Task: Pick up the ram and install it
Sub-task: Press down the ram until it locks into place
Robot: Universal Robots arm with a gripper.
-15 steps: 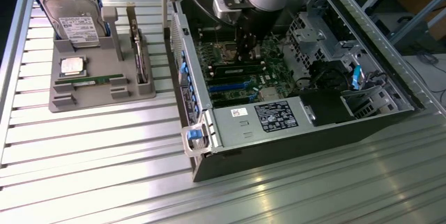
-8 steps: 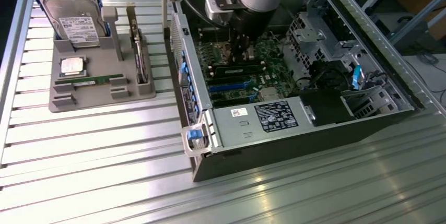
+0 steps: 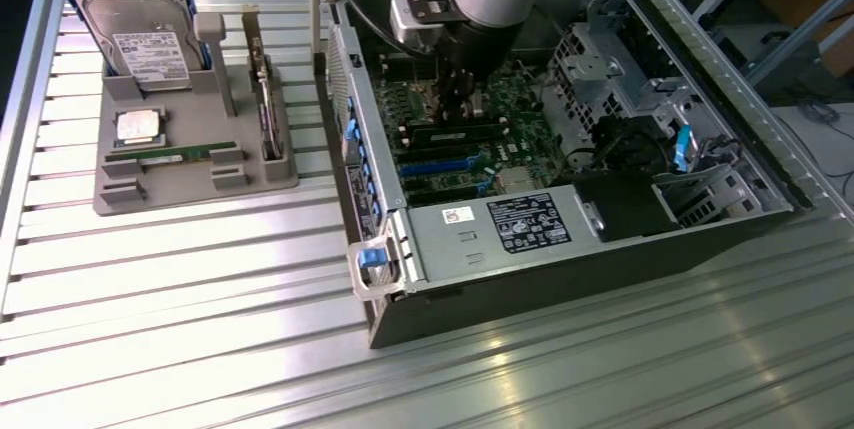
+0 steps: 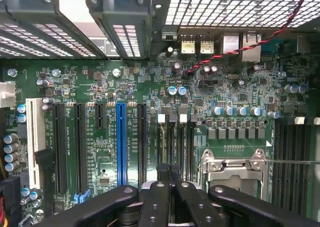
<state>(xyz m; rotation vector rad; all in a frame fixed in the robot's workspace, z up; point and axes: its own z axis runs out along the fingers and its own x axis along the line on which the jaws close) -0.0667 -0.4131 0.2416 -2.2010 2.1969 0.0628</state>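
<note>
Thin narrow green circuit-board ram stick (image 3: 171, 155) with small dark chips: it stands on its long edge in a slot of the grey plastic tray (image 3: 120, 199), close to the tray's front edge, running along that edge, untouched. Second ram stick (image 3: 451, 133), same shape but looking darker, lies lengthwise on the green motherboard (image 3: 514, 134), directly under my gripper (image 3: 461, 109), whose fingers are closed. I can't tell whether it is fully seated.

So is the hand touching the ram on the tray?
Apart. The exterior view shows the hand down inside the PC case, while that ram lies on the gray tray outside it.
</note>
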